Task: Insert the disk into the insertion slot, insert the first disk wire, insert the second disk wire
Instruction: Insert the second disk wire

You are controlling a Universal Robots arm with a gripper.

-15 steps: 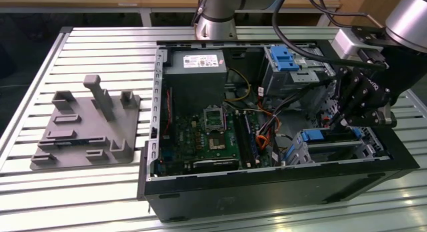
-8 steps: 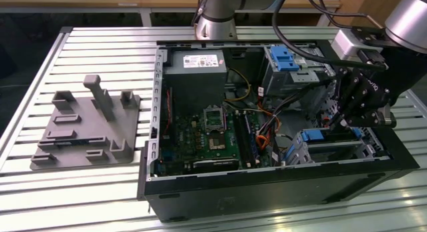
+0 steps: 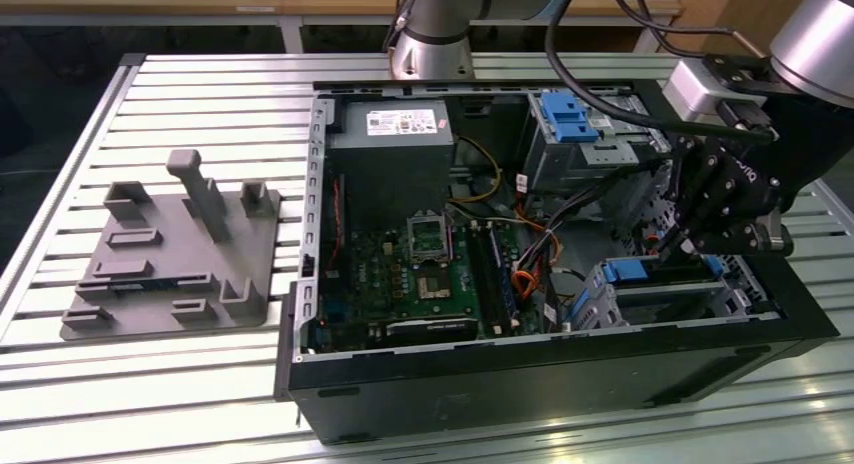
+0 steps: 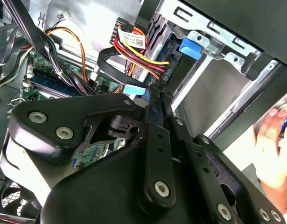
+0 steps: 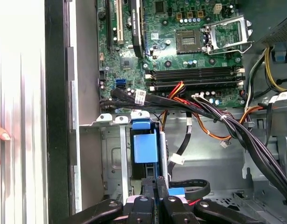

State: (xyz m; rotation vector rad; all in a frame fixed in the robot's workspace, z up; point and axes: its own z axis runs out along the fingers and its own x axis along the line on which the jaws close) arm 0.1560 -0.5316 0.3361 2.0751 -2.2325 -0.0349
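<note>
The disk [image 5: 144, 147] sits inside the insertion slot [image 5: 113, 154], a silver cage at the case's corner. Only the disk's blue carrier end [image 4: 192, 46] and a strip of grey top [image 3: 667, 284] show. My gripper [image 5: 155, 179] hangs just in front of that blue end, its fingers nearly closed on something thin, most likely a black flat wire. The wire's light-blue plug [image 5: 177, 191] is right beside one fingertip [image 4: 159, 105], and the same plug [image 4: 134, 89] shows in the second wrist view. In the exterior view my gripper [image 3: 681, 252] dips into the case over the slot [image 3: 734, 299].
A red, yellow and black wire bundle [image 4: 134, 51] and thick black cables [image 5: 236, 130] cross close to the slot. The motherboard [image 3: 427, 274] fills part of the case floor. A taller cage with a blue latch [image 3: 567, 114] stands at the back. A person's hand [image 4: 274, 140] rests outside the case wall.
</note>
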